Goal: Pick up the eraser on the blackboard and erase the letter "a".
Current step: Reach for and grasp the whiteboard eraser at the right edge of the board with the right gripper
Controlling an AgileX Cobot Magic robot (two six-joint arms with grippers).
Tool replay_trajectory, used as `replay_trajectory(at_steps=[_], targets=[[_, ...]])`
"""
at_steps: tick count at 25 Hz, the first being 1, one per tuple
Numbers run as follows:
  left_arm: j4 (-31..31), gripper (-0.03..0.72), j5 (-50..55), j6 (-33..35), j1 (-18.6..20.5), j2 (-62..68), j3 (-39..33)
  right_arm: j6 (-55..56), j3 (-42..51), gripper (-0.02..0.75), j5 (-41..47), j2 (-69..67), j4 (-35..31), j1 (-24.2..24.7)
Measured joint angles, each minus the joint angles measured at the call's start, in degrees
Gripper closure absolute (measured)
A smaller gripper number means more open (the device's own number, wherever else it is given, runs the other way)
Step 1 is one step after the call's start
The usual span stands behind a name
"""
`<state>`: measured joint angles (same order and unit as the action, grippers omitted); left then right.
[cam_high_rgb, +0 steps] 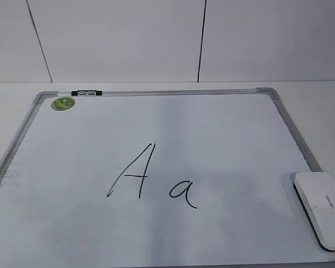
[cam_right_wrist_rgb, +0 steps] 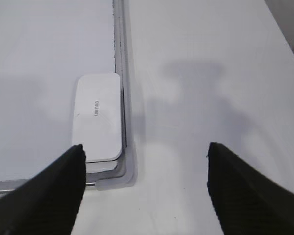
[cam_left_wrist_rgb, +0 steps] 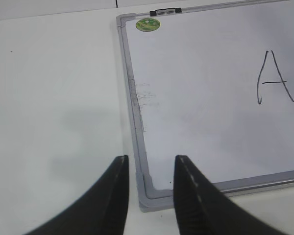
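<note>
The blackboard is a white board in a grey frame with a round green sticker at its far left corner. A capital "A" and the small letter "a" are written near its middle. The eraser, a white rounded block, lies on the board's near right corner; it also shows in the right wrist view. My right gripper is open and empty, hovering just in front and right of the eraser. My left gripper is open and empty above the board's near left corner.
A small black-and-white marker lies on the board's far frame, also seen in the left wrist view. Smudges mark the board's left edge. White table surrounds the board; a white wall stands behind.
</note>
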<state>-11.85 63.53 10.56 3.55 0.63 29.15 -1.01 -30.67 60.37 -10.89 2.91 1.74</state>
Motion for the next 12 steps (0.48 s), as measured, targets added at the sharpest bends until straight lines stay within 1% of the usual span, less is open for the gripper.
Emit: replay_trajectory(at_steps=[4, 6, 9, 12], targets=[[0.0, 0.454, 0.0, 0.0, 0.0, 0.0, 0.0, 0.0, -1.9, 0.15, -3.9, -8.3, -2.9, 0.0], [0.0, 0.454, 0.0, 0.0, 0.0, 0.0, 0.0, 0.0, -3.3, 0.15, -5.0, -12.2, -2.9, -0.2], [0.0, 0.454, 0.0, 0.0, 0.0, 0.0, 0.0, 0.0, -6.1, 0.15, -5.1, -18.6, -3.6, -1.1], [0.0, 0.454, 0.0, 0.0, 0.0, 0.0, 0.0, -0.1, -9.7, 0.15, -3.0, -26.2, -4.3, -2.0]])
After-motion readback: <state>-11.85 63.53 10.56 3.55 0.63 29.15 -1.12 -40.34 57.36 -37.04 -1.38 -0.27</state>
